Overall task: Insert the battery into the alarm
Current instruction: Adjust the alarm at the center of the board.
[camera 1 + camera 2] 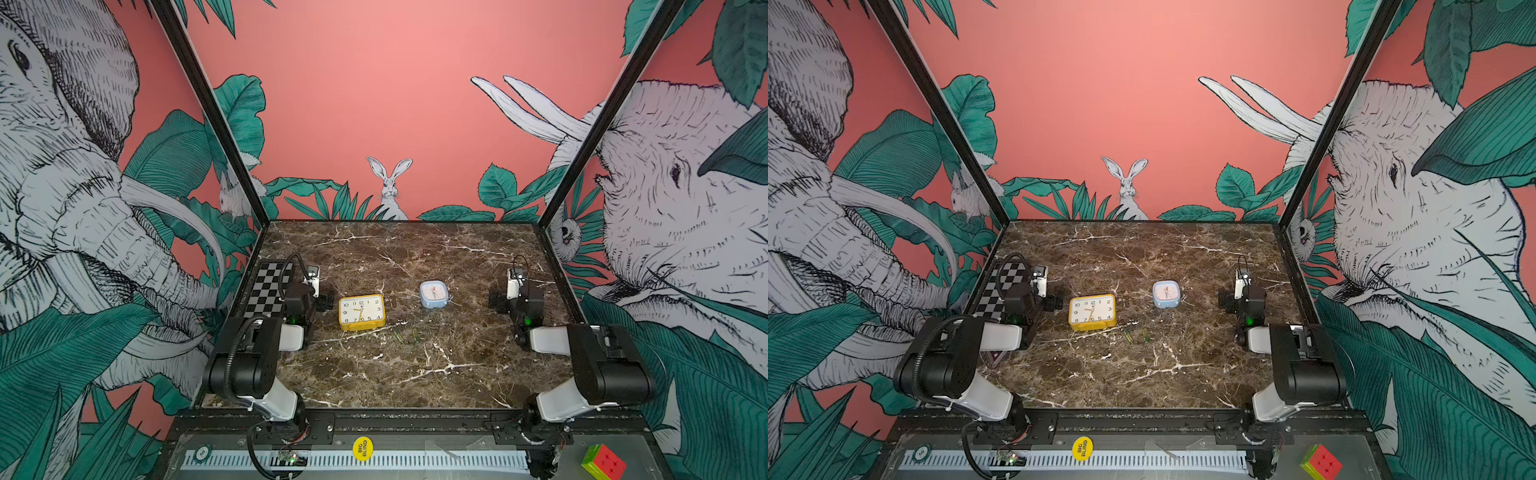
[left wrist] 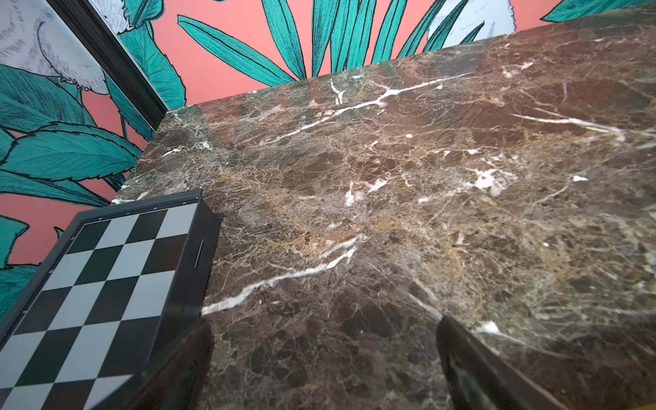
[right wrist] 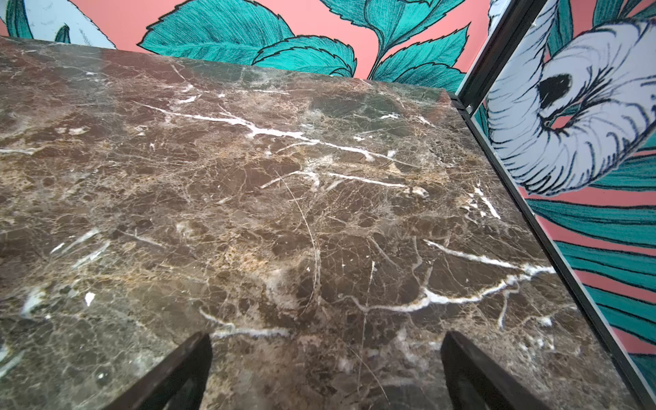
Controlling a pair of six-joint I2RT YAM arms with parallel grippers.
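In a top view, a green battery (image 1: pixel 400 337) and a second battery (image 1: pixel 415 336) lie flat on the marble table (image 1: pixel 415 386). They sit just in front of the gap between the yellow clock (image 1: pixel 361 312) and the blue clock (image 1: pixel 433 294), touching neither. Their long axes seem to run roughly front to back, slightly slanted, though they are too small to be sure. The left gripper (image 1: pixel 326 298) sits just beside the yellow clock, and the right gripper (image 1: pixel 496 301) is well apart from the blue one. From both grippers the batteries lie inward and toward the near edge, about midway, so neither arm is clearly nearer. Bare table surrounds them, leaving open room to come down.

In the left wrist view, the fingers (image 2: pixel 472 365) stand spread with nothing between them, over bare marble beside a chessboard (image 2: pixel 88 284). No battery shows, and only a sliver of the yellow clock.

In the right wrist view, the jaws gape empty over bare marble, near the side wall (image 3: pixel 585 159).
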